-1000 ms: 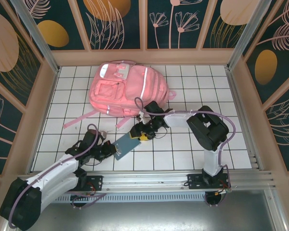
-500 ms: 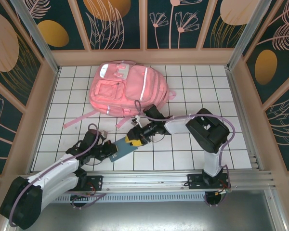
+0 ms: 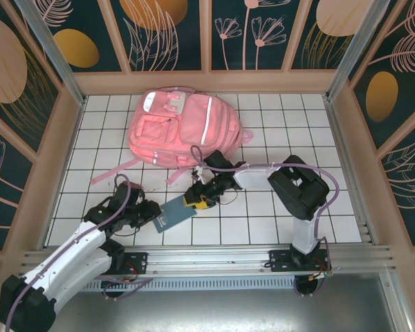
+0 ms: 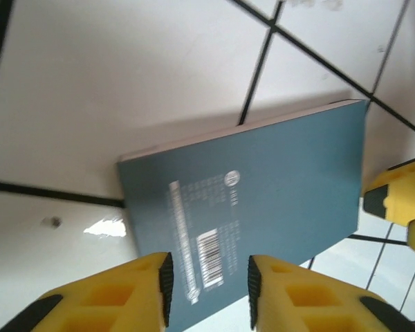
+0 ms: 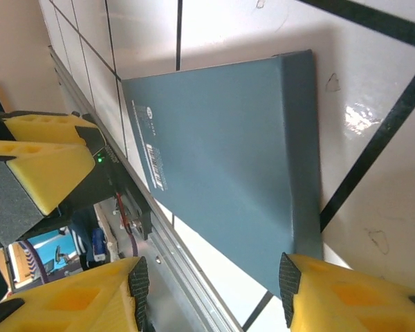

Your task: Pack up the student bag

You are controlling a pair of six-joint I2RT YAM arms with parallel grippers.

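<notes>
Two grippers sat on one thin teal book (image 3: 171, 216), and neither had hold of it. On the left wrist view the left gripper (image 4: 209, 277) showed its fingers a little apart, with the barcode end of the book (image 4: 263, 207) lying flat just beyond and beneath them. The right gripper (image 5: 211, 280) had its fingers spread wide, with the other end of the book (image 5: 228, 180) in the gap. One corner reached the right-hand pad, but I could not tell whether it touched. From above, the left gripper (image 3: 146, 211) and right gripper (image 3: 197, 197) faced each other with only the book between them.

The student bag (image 3: 183, 131) lay flat, well beyond the right fingers and apart from the book. I could not see whether any compartment was open.

My worry was the book itself, which looked slim, smooth and flush on the tiled table (image 3: 263, 214). If either pair closed from above, I judged the pads might skate off the cover or shove the book along the tiles rather than catch an edge. Pressing lower risked grinding fingertips into the tiles. With both wrists that near, a careless reach could also have knocked one gripper into the other.
</notes>
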